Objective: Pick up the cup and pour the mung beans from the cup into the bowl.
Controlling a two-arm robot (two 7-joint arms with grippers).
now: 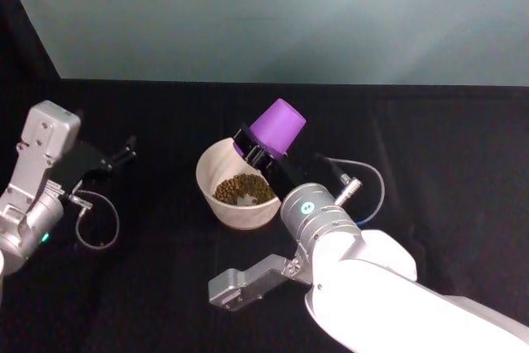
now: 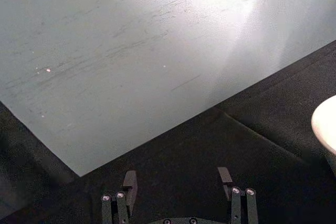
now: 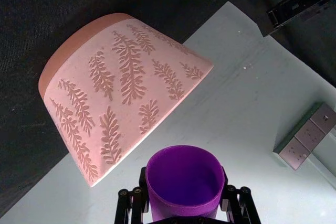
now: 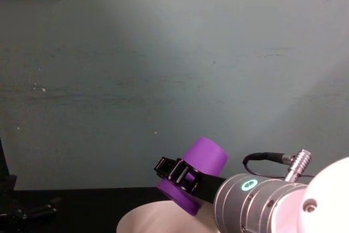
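Black table, right pincer gripping cup over bowl, likely beans inside

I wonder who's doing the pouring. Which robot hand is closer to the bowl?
Right. The right gripper holds the cup tipped over the bowl; the left gripper sits off to its left, apart from it.

The head view is looking down on the table, the chest view low across it; both are catching cup and bowl, the right wrist view closest.

Upended cup above bowl of mung beans
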